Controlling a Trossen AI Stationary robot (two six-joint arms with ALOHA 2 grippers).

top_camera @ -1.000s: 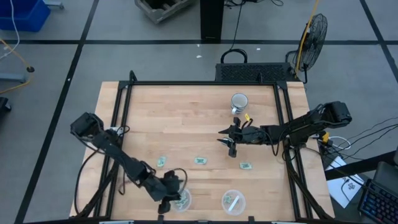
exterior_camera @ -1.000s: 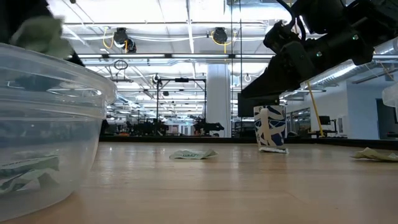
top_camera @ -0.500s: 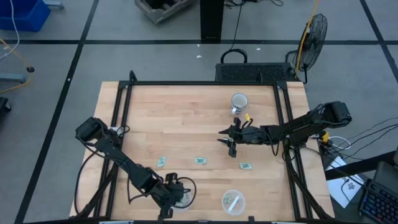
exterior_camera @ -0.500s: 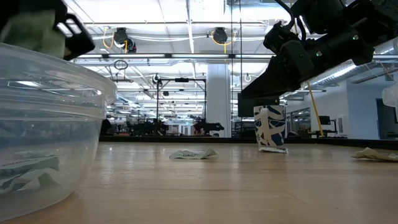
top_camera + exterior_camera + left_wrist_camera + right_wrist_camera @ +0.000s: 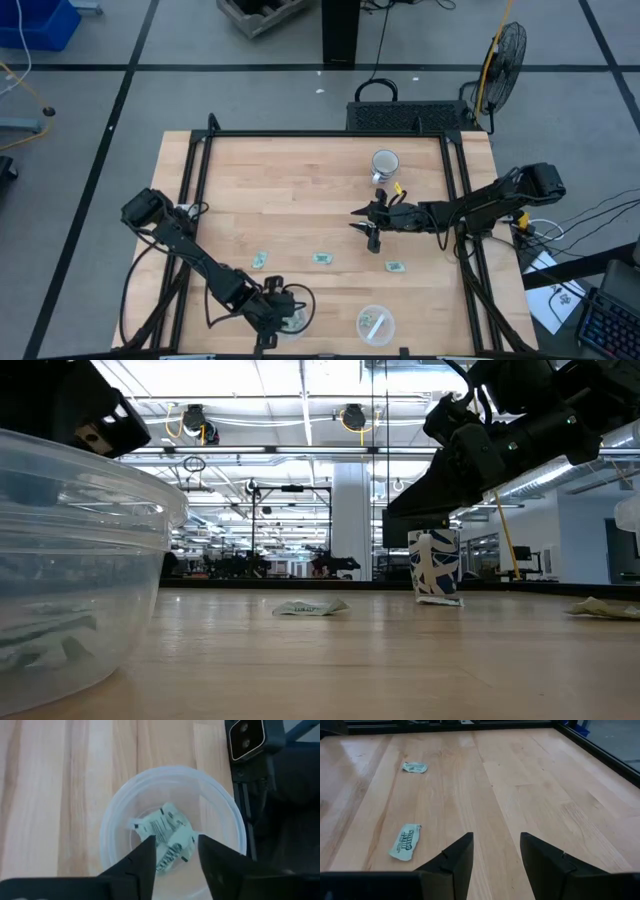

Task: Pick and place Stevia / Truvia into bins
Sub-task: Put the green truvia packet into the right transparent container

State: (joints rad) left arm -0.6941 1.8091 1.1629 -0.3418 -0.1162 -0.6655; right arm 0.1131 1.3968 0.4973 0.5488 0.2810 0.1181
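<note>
My left gripper [image 5: 172, 862] stands open, pointing down over the left bin [image 5: 116, 815], a clear round tub near the table's front edge [image 5: 293, 318]. Pale green Stevia / Truvia sachets [image 5: 167, 837] lie on its bottom, clear of the fingers. The right bin [image 5: 375, 325] also holds a sachet. Three more sachets [image 5: 259, 260] [image 5: 322, 258] [image 5: 396, 266] lie flat on the table. My right gripper [image 5: 372, 225] waits open above mid-table, near the white mug [image 5: 385, 162]; two sachets [image 5: 406, 841] [image 5: 415, 767] lie ahead of it.
The black frame rails [image 5: 455, 200] run along the table's left, right and far edges. In the low view the left bin [image 5: 70, 560] fills the near left and the mug [image 5: 434, 565] stands farther back. Bare wood lies across the table's far left half.
My left gripper has opened over the left bin, and has let go of a sachet. The sachet that showed above the bin's rim in the low view is gone from there, and the heap inside the bin looks different.
</note>
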